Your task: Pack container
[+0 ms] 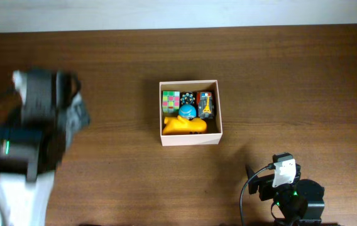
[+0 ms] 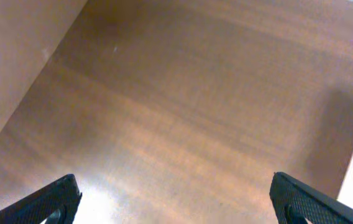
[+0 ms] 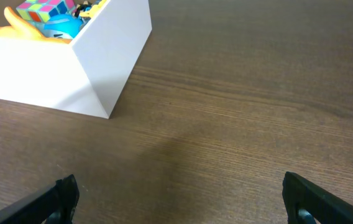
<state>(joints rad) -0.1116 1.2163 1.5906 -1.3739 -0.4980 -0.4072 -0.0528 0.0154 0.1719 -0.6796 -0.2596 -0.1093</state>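
Overhead: container [image 1: 190, 139] well clear of left end effector [image 2: 173, 180] and right end effector [image 3: 179, 179], both gaping empty.

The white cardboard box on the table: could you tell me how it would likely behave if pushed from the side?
The container would probably slide rather than tip: it is low, wide and flat on the table. Its thin walls may flex if squeezed. The yellow toy and others inside likely add some weight.

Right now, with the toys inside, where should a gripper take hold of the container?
Probably the right wall of the container, toward its robot-side end, from straight above with one finger inside. The walls are thin and upright, and the yellow toy leaves bare floor there.
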